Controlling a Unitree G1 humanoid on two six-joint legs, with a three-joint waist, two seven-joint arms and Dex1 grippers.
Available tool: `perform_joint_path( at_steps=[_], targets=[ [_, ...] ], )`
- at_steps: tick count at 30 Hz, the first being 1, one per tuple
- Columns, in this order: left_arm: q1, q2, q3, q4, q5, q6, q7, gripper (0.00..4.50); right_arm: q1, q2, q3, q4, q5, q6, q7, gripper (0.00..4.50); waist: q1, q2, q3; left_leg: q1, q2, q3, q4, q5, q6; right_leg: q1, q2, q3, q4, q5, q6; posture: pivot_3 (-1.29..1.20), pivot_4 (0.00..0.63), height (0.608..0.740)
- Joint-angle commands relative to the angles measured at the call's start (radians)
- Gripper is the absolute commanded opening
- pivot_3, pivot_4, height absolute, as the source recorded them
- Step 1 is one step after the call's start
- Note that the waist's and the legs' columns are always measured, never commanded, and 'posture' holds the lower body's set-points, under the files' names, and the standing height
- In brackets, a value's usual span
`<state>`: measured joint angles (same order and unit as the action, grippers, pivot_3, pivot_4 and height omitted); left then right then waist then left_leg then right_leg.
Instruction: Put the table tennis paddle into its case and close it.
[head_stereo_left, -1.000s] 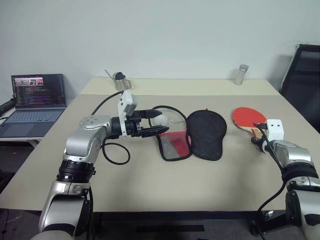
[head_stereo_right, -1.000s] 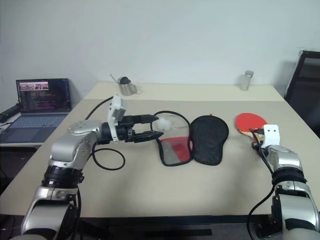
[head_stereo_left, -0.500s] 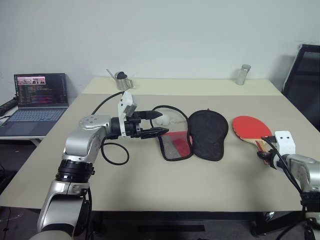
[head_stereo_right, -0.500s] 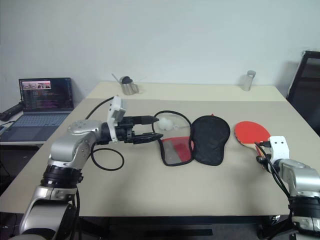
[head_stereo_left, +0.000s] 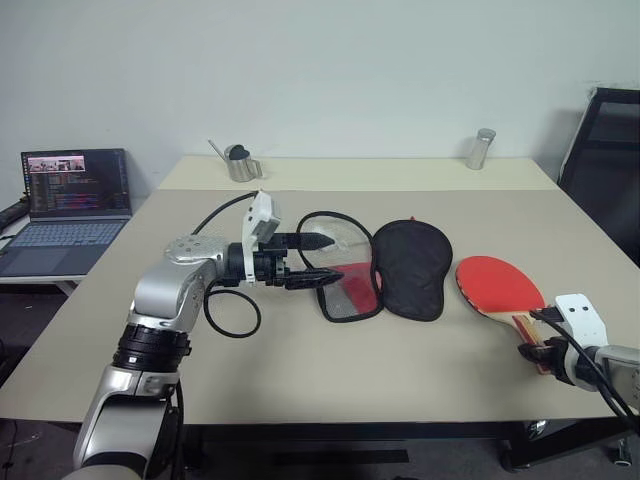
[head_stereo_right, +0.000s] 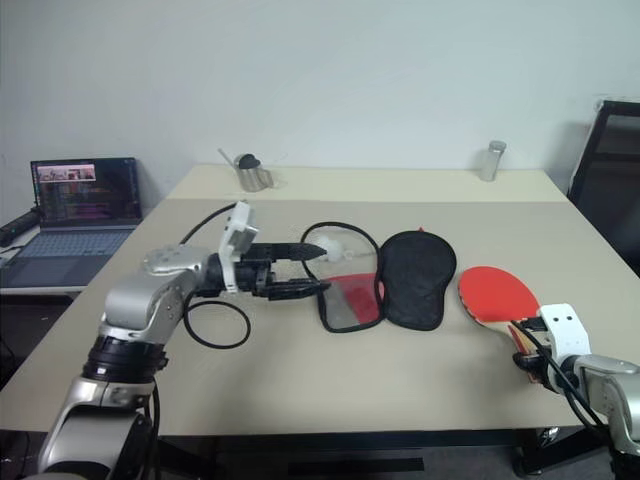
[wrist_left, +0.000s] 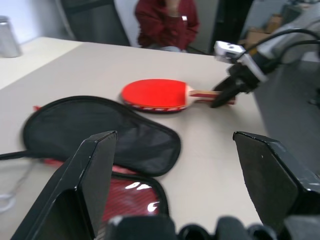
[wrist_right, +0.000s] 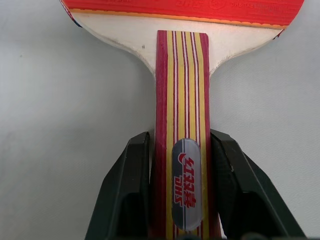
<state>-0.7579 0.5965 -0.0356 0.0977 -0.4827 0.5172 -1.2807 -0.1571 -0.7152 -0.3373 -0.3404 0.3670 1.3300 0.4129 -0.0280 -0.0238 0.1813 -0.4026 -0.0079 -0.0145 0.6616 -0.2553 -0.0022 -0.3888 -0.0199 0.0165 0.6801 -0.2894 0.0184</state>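
A: Is the paddle (head_stereo_left: 500, 288) in the case (head_stereo_left: 390, 268) yet?

B: No. It lies on the tabletop (head_stereo_left: 330, 370), just beside the open case. The right end effector (wrist_right: 182, 200) pinches its striped handle.

A: And the other arm?

B: The left end effector (head_stereo_left: 312, 260) has its fingers spread wide by the case's edge, holding nothing.

A: So what is left?

B: Almost everything. The robot must slide the paddle in, then zip the case shut.
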Motion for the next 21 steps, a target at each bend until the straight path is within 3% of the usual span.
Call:
perform_joint_path(
  at_steps=[1, 3, 9, 21],
  targets=[
    [-0.005, 0.027, -0.006, -0.058, -0.012, -0.01, -0.035, 4.08, -0.032, 0.0, 0.004, 0.005, 0.017, -0.006, 0.011, 1.32, -0.001, 0.0, 0.0, 0.0, 0.0, 0.0, 0.0, 0.0, 0.0, 0.0, 0.0, 0.0, 0.0, 0.0, 0.0, 0.0, 0.15, 0.74],
    [-0.005, 0.033, -0.01, -0.065, -0.006, -0.015, -0.038, 4.08, -0.056, 0.008, 0.003, 0.022, 0.018, -0.02, 0.01, 1.32, -0.004, 0.0, 0.0, 0.0, 0.0, 0.0, 0.0, 0.0, 0.0, 0.0, 0.0, 0.001, 0.0, 0.0, 0.0, 0.0, 0.15, 0.74],
    [0.005, 0.042, -0.014, -0.076, -0.007, -0.008, -0.034, 4.08, -0.123, 0.0, 0.038, 0.115, 0.008, -0.09, 0.03, 3.22, -0.003, 0.0, 0.0, 0.001, 0.0, 0.001, 0.001, 0.0, 0.0, 0.0, 0.0, 0.001, 0.001, 0.0, 0.0, 0.0, 0.15, 0.74],
    [0.014, 0.051, -0.011, -0.084, -0.004, -0.01, -0.016, 4.08, -0.153, -0.013, 0.093, 0.236, -0.041, -0.165, 0.02, 3.22, -0.001, 0.0, 0.0, 0.0, 0.0, 0.001, 0.0, 0.0, 0.0, 0.0, 0.0, 0.001, 0.0, 0.0, 0.0, 0.0, 0.15, 0.74]
  ],
)
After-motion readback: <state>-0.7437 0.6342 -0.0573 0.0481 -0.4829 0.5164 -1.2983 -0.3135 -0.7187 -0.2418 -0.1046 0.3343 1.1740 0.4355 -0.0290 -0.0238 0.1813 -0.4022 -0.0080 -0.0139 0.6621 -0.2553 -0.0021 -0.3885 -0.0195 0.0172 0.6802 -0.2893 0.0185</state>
